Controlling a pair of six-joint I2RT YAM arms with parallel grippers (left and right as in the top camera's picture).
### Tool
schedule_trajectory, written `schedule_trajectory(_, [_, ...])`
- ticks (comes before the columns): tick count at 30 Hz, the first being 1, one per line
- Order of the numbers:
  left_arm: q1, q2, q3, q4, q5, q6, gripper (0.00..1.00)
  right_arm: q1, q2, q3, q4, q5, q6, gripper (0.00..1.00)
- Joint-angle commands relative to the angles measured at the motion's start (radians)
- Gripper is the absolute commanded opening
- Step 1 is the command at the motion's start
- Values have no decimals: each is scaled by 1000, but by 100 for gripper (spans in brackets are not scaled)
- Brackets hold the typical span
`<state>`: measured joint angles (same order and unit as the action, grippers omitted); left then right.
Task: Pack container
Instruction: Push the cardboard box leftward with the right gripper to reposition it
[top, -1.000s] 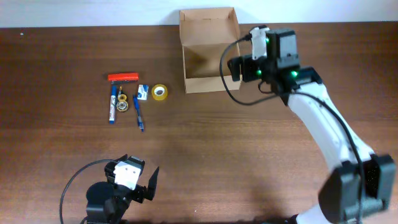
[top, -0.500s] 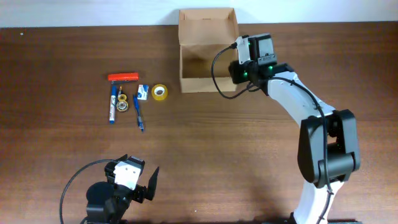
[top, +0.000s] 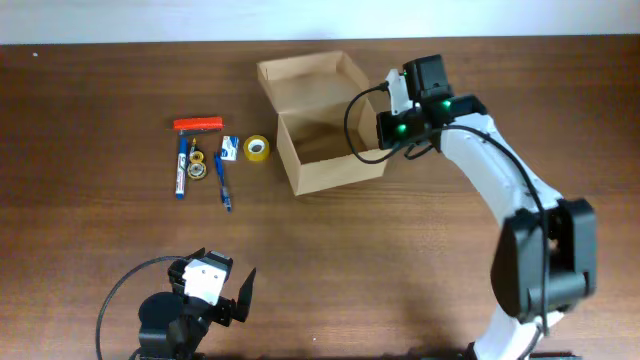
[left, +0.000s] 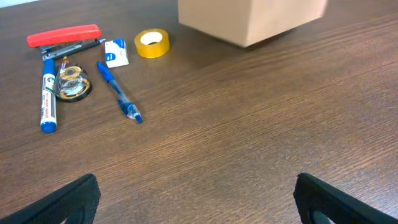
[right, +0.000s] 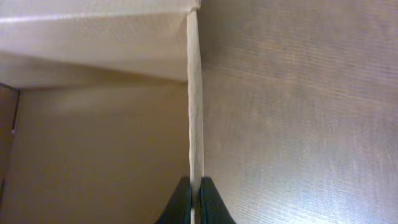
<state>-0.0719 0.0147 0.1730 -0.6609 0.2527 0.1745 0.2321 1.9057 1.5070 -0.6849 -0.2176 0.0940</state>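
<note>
Container (top: 322, 140) sits skewed near the middle of the table's far edge, flap open. I have my right gripper (right: 193, 190) pinched on its right wall; my left gripper (left: 196, 186) gapes wide by the near edge.

A dark brown wooden table (top: 400, 250) is seen filling nearly the whole overhead view, its grain running along its length. Past its far edge a narrow pale strip (top: 150, 20) is shown; whether it is wall or floor cannot be told. Ahead of the left fingers (left: 62, 202), and between them, the table is spread out wide, and a soft sheen of diffuse light is caught on the wood just beyond them. To the right of the right fingers (right: 208, 202) a brown, grained surface is seen close up and blurred. The scene is lit evenly.
</note>
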Motion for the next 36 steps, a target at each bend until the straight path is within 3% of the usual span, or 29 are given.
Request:
schedule_trajectory(1, [-4,-10,-6,2,-7,-9,99,21,-140,17,-50,61,93,4])
schedule_trajectory(7, [-4,-10,-6,2,-7,-9,99,135,-296,16,-219,245,187,4])
schedule_trajectory(14, [-4,-10,-6,2,-7,-9,99,303,-329,-16,-372,435,408,4])
schedule_trajectory(20, [-4,-10,-6,2,-7,-9,99,377,-329,-97,-355,462,431,4])
schedule_trajectory(36, [-4,-10,-6,2,-7,-9,99,370,-329,-276,-148,477,417,4])
